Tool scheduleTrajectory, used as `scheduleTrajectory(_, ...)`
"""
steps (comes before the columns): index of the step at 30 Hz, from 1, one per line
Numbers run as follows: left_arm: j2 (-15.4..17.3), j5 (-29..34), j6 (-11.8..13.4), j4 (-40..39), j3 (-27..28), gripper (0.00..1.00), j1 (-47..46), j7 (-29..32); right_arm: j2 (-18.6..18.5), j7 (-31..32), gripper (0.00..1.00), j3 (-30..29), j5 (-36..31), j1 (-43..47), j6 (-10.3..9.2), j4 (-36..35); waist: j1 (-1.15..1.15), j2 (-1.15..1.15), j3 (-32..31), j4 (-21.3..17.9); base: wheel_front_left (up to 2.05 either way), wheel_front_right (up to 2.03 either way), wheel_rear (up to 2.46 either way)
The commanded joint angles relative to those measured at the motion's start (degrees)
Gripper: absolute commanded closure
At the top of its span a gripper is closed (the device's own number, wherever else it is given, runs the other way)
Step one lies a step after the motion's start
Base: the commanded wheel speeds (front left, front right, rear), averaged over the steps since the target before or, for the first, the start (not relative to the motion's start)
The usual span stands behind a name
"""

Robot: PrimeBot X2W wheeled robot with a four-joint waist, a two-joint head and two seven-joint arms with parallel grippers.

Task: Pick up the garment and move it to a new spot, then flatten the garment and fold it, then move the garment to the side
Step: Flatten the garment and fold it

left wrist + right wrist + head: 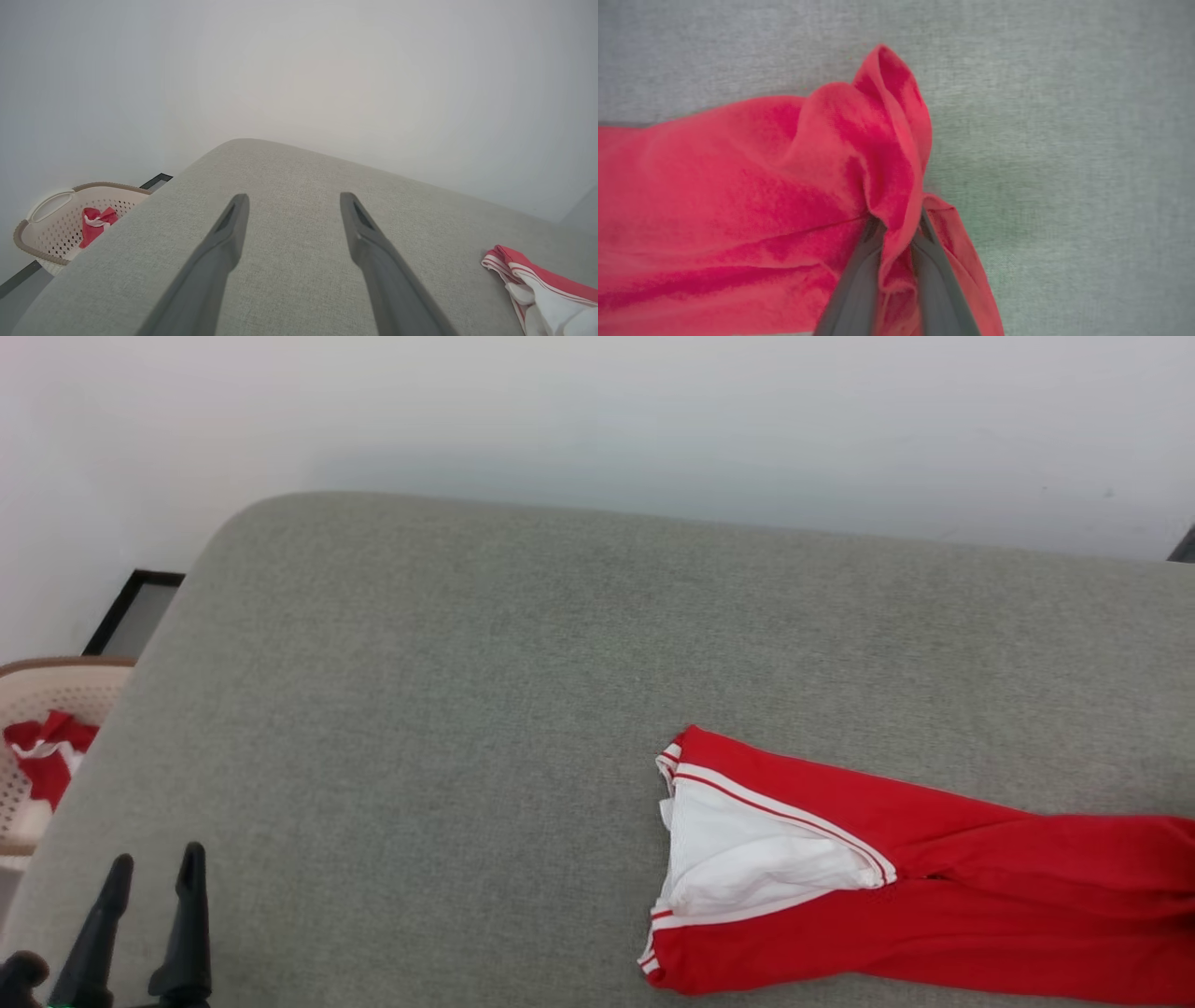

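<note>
The garment (934, 887), red with a white striped-trim sleeve, lies stretched across the grey cushion (467, 709) at the lower right, running off the right edge of the head view. Its sleeve end (537, 289) shows at the far right of the left wrist view. In the right wrist view my right gripper (896, 224) is shut on a bunched fold of the garment's red cloth (738, 186), pinched between the two fingers. My left gripper (154, 863) stands open at the lower left, far from the garment; its fingers (224, 242) hover over bare cushion.
A pale perforated laundry basket (37, 709) with red and white cloth inside stands off the cushion's left end, also seen as the basket (56, 224) in the left wrist view. A white wall (597, 420) runs behind the cushion's far edge.
</note>
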Motion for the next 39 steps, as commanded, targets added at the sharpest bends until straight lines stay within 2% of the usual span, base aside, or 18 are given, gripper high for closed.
scheduleTrajectory(1, -0.2, 0.4, -0.2, 0.3, 0.0, 0.00, 0.6, 0.1, -0.1, -0.5, 1.00, 0.0, -0.9, -0.7, -0.12, 0.0, 0.00, 0.00, -0.6, -0.7, 0.00, 0.00, 0.00)
scheduleTrajectory(3, -0.4, 0.5, -0.3, 0.5, 0.2, 0.00, 0.9, 0.1, -1.0, -0.2, 1.00, 0.9, -2.1, -0.5, -0.13, -0.7, 0.00, 0.00, -1.0, -1.2, 0.00, 0.00, 0.00)
scheduleTrajectory(6, -0.5, 0.0, -0.4, 0.6, 0.2, 0.00, 1.3, 0.1, 0.0, 1.0, 1.00, 2.4, -0.9, -0.6, -0.12, -3.3, 0.00, 0.00, -1.6, -1.8, 0.00, 0.00, 0.00)
scheduleTrajectory(11, -0.4, -0.5, 0.1, 0.3, 0.4, 0.00, 2.4, 0.3, 1.4, 5.3, 1.00, 6.3, 4.0, 1.6, -0.11, -12.5, 0.00, 0.00, -2.6, -2.4, 0.00, 0.00, 0.00)
scheduleTrajectory(17, -0.5, -1.3, 0.5, -0.2, 0.3, 0.00, 2.8, 1.2, 7.0, 9.2, 1.00, 11.0, 8.5, 3.3, -0.10, -26.2, 0.00, 0.00, -3.0, -2.4, 0.00, 0.00, 0.00)
scheduleTrajectory(22, -0.8, -1.1, 0.3, -0.3, -1.1, 0.00, 0.9, 1.9, 12.9, 9.2, 1.00, 15.8, 8.6, 2.0, -0.10, -30.0, 0.00, 0.00, -2.5, -0.9, 0.00, 0.00, 0.00)
scheduleTrajectory(26, -1.1, -1.0, -0.1, 0.3, -2.0, 0.00, -0.3, 2.0, 16.9, 7.6, 1.00, 18.1, 7.4, 0.4, -0.11, -28.7, 0.00, 0.00, -2.1, 0.2, 0.00, 0.00, 0.00)
scheduleTrajectory(31, -1.5, -0.8, -0.6, 1.3, -3.5, 0.00, -2.2, 2.2, 22.6, 4.0, 1.00, 20.9, 3.7, -2.1, -0.11, -22.4, 0.00, 0.00, -1.7, 2.1, 0.00, 0.00, 0.00)
scheduleTrajectory(39, -2.4, -1.3, -1.1, 2.9, -4.9, 0.00, -4.1, 2.1, 26.2, -1.3, 1.00, 24.9, -0.4, -6.1, -0.11, -7.7, 0.00, 0.00, -1.2, 4.1, 0.00, 0.00, 0.00)
